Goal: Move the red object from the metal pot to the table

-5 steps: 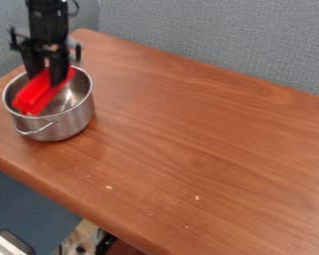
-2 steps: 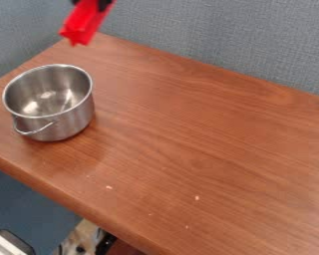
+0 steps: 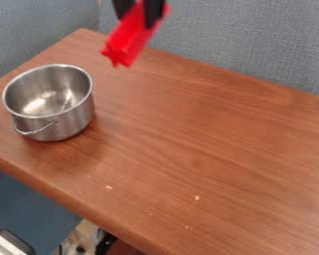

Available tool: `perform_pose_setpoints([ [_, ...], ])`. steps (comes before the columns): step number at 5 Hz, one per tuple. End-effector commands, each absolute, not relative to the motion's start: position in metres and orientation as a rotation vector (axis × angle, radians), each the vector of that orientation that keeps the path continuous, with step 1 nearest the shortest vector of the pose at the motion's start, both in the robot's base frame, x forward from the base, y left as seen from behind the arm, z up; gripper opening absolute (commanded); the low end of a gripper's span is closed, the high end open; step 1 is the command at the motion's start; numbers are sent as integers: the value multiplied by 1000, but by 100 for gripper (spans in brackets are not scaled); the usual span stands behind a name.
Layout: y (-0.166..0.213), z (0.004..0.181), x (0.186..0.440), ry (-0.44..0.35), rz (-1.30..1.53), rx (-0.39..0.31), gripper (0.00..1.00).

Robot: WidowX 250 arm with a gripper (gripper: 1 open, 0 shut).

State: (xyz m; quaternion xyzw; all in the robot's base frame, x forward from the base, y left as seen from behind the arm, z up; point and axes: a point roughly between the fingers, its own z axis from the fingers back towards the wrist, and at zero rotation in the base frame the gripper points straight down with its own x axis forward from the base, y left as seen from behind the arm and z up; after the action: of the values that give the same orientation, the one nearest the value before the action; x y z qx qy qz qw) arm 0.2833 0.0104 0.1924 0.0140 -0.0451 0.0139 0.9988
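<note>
The red object (image 3: pixel 127 40), a bright red elongated block, hangs tilted in the air above the back part of the table (image 3: pixel 215 139). My gripper (image 3: pixel 144 12) is shut on its upper end at the top edge of the view, with most of the fingers cut off by the frame. The metal pot (image 3: pixel 49 101) stands at the table's left end, shiny and with nothing in it, its thin wire handle hanging at the front. The block is well to the right of the pot and above it.
A grey-blue wall runs behind the table. The tabletop's front edge falls off toward the floor at the lower left, where dark clutter shows below.
My gripper lifted the red object out of the pot, then carried it up and to the right. The pot stayed in place and now holds nothing.
</note>
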Motion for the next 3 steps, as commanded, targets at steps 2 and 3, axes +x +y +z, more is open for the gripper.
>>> perform_pose_setpoints([
  [2, -11, 183, 260, -80, -20, 2, 0],
  [3, 7, 182, 246, -40, -92, 30, 0],
])
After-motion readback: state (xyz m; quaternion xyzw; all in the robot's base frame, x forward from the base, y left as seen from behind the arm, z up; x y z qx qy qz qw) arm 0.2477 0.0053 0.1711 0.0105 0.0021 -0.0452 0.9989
